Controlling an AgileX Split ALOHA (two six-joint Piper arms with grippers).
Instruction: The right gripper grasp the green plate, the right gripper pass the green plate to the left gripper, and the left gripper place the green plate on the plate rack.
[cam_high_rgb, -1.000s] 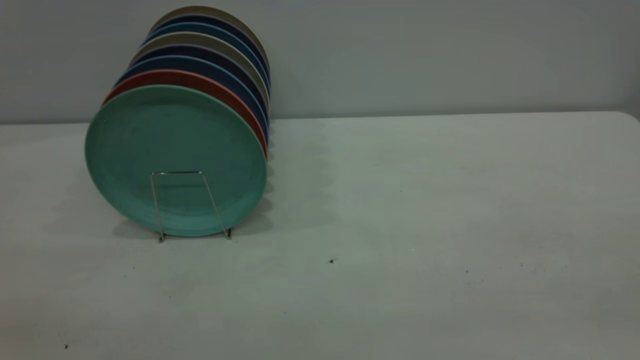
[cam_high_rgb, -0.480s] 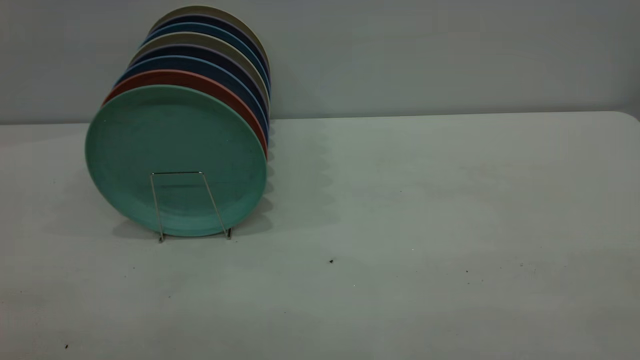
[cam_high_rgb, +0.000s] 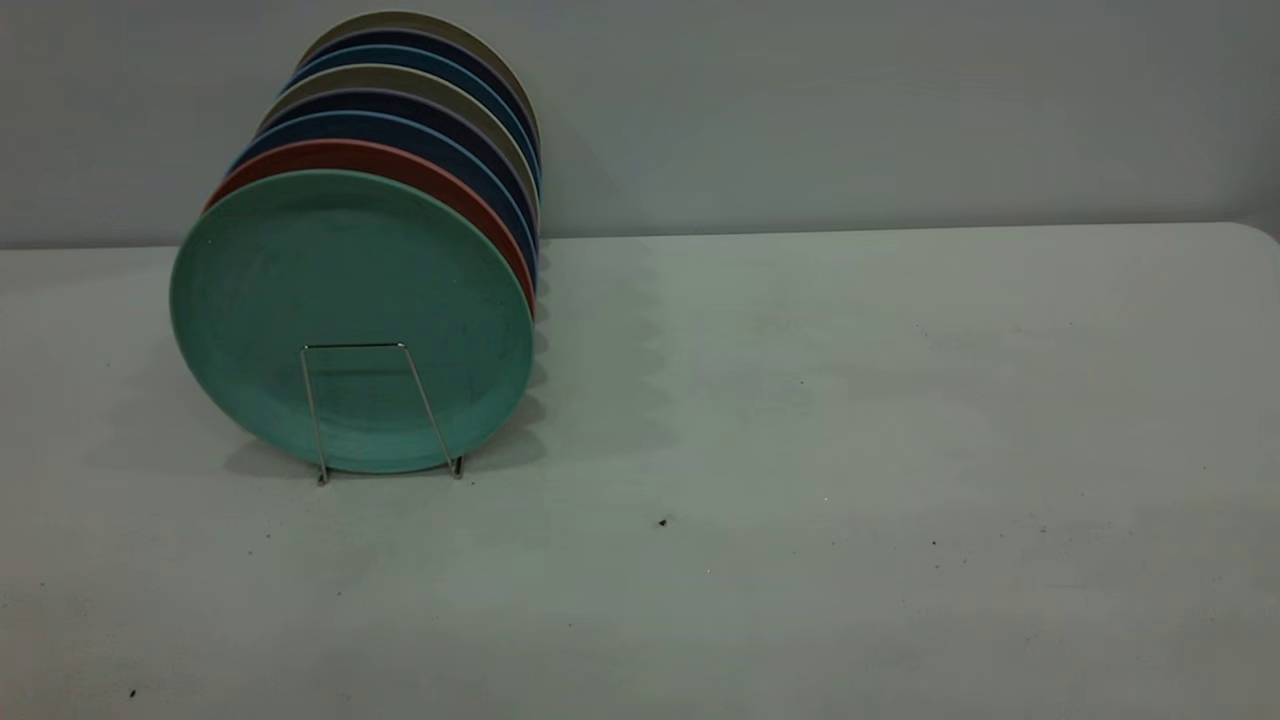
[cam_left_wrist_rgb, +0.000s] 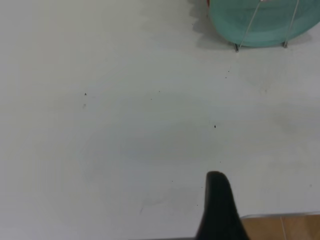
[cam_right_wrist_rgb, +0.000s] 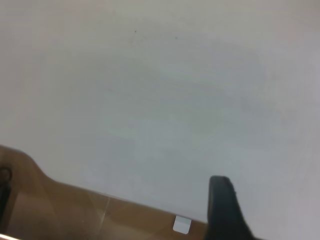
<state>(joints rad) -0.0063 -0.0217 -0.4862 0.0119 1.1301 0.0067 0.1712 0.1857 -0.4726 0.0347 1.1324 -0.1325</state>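
The green plate (cam_high_rgb: 350, 300) stands upright at the front of the plate rack (cam_high_rgb: 352, 346), behind its front wire loop, at the table's left. The plate's lower edge (cam_left_wrist_rgb: 260, 22) and the rack's wire (cam_left_wrist_rgb: 245, 31) also show in the left wrist view, far from the left gripper (cam_left_wrist_rgb: 217, 210). That gripper hangs near the table's edge with nothing in it that I can see. The right gripper (cam_right_wrist_rgb: 222, 210) is over bare table near another edge, also with nothing visible in it. Neither gripper shows in the exterior view.
Behind the green plate stand a salmon-pink plate (cam_high_rgb: 400, 160) and several dark blue, teal and beige plates (cam_high_rgb: 420, 90) in the same rack. A grey wall rises behind the table. Brown floor (cam_left_wrist_rgb: 280, 227) shows past the table edge, and in the right wrist view too (cam_right_wrist_rgb: 75, 210).
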